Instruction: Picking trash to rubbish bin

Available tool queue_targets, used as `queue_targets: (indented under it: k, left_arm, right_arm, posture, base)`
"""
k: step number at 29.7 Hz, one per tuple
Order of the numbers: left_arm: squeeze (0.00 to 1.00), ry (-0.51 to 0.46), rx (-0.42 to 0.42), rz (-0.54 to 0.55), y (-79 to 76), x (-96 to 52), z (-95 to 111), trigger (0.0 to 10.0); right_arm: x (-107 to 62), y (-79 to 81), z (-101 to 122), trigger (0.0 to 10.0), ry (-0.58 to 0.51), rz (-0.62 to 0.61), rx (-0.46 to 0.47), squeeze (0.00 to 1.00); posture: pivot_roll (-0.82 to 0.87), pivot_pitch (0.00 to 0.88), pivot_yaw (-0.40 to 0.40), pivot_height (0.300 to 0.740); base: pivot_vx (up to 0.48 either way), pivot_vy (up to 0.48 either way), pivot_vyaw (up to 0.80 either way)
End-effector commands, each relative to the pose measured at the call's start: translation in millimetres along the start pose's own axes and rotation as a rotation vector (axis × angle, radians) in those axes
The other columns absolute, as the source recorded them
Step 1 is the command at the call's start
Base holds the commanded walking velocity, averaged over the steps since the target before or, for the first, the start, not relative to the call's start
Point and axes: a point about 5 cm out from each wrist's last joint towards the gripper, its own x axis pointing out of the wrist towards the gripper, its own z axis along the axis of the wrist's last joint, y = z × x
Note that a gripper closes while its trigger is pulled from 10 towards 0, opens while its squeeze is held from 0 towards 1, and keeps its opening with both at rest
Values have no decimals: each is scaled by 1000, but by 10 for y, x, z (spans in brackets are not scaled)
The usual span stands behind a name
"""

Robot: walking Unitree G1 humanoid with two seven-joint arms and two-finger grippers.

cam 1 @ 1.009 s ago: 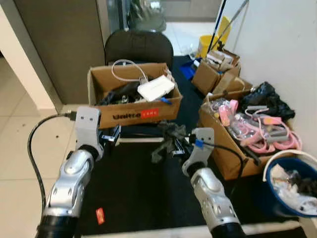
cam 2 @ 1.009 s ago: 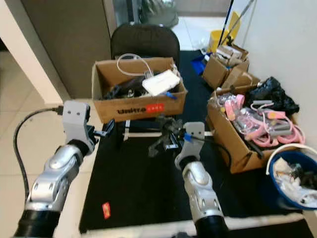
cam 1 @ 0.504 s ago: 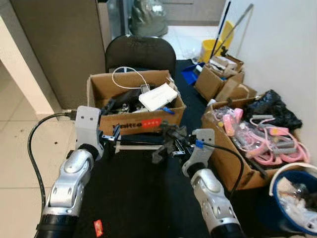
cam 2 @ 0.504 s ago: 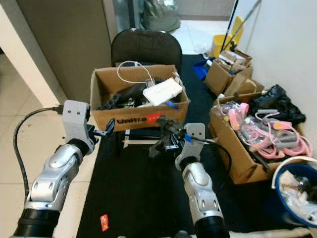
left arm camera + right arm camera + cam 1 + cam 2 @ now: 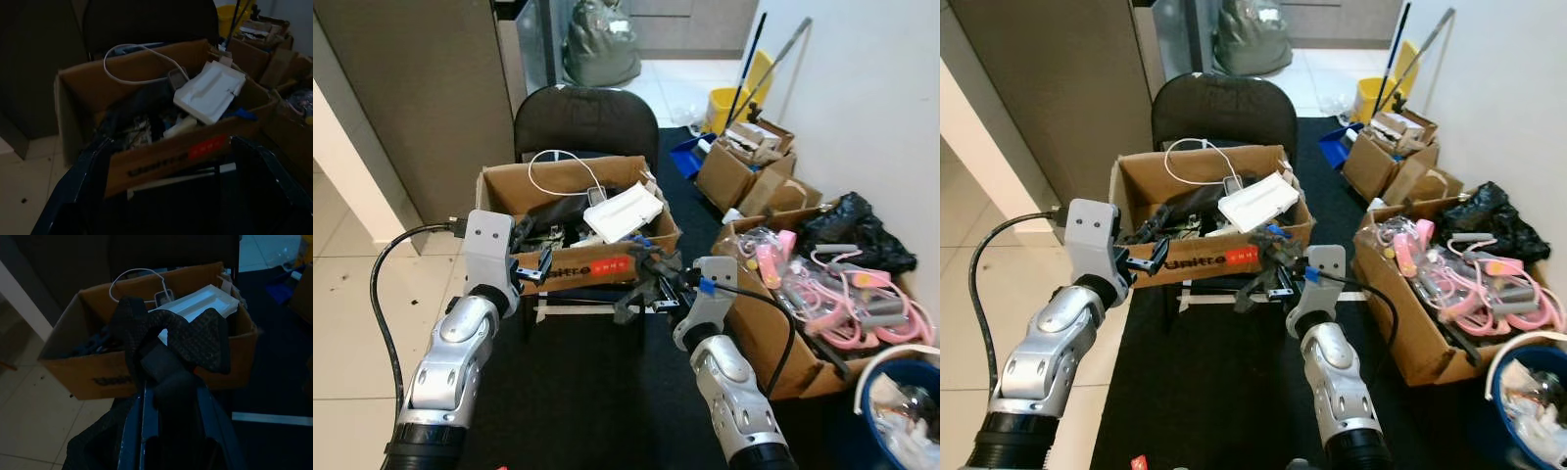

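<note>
My right gripper (image 5: 644, 290) is shut on a crumpled piece of dark mesh cloth (image 5: 646, 262), held up in front of the open cardboard box (image 5: 499, 201). In the right wrist view the cloth (image 5: 171, 340) bulges out between the fingers (image 5: 139, 431). My left gripper (image 5: 536, 266) is open and holds nothing, level with the box's front left corner; its wrist view looks into the box (image 5: 161, 156). The blue rubbish bin (image 5: 879, 377) with a white liner stands on the floor at the far right. A small red scrap (image 5: 1139, 462) lies on the black mat.
The box holds a white cable (image 5: 558, 162), a white flat device (image 5: 623, 210) and dark clutter. A black chair (image 5: 585, 116) stands behind it. More cardboard boxes (image 5: 778, 323) with pink items line the right wall, beside a black bag (image 5: 850, 220).
The whole picture has shifted: the boxes and bin sit lower and nearer, so the camera has moved forward. Both arms keep their pose and the right gripper still holds the cloth.
</note>
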Motion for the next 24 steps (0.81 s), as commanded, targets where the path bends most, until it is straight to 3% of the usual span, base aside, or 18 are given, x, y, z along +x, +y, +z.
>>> queue_targets:
  k: [1, 24]
  left_arm:
    - [31, 26, 3, -10, -9, -9, -57, 10000]
    - [27, 22, 2, -10, -16, -13, -52, 10000]
  right_arm:
    - [-24, -42, -9, 10000, 4, -18, 0, 0]
    - [-13, -22, -2, 10000, 7, -1, 5, 0]
  posture:
    - [15, 136, 10, 740]
    - [17, 141, 6, 740]
  base:
    - [458, 0, 0]
    - [479, 0, 0]
